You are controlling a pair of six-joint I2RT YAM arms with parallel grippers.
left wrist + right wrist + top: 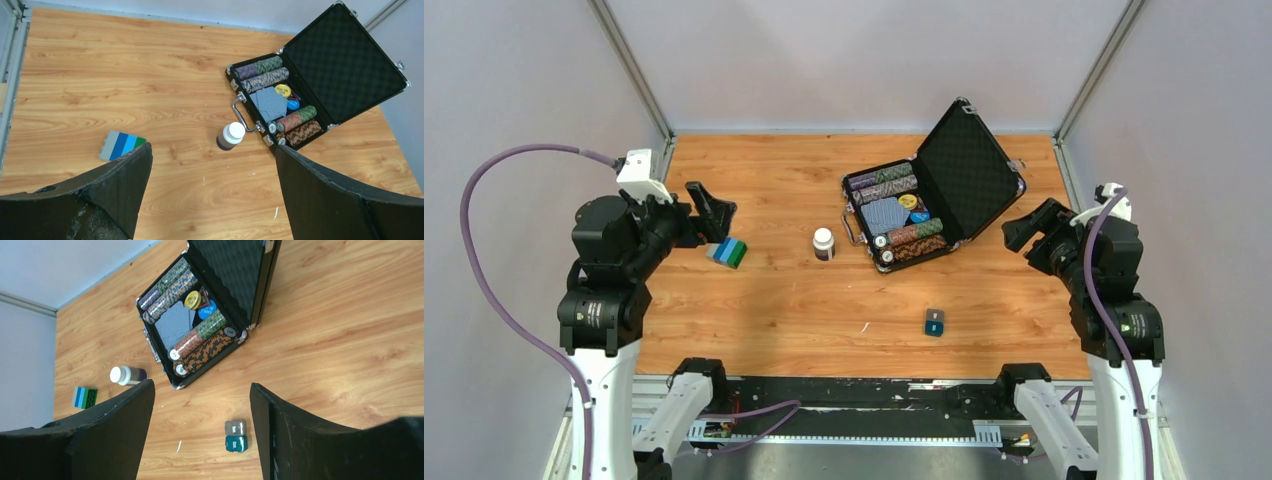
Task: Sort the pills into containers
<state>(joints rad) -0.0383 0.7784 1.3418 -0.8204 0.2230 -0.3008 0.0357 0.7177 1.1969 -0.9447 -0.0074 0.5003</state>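
Both arms hang over the table (pixel 774 320), one at each side. The left gripper (pixel 212 152) keeps its fingers spread wide and empty, near a blue-and-green block (pixel 727 252) at the left. The right gripper (pixel 201 386) also has its fingers apart and holds nothing. In the middle stands a white-capped bottle (pixel 823 243), just left of the open black chip case (pixel 964 175), which holds rows of chips and a card deck. The small grey-and-teal box (pixel 935 322) lies shut at the near side, right of centre, well apart from the case; what is inside I cannot tell.
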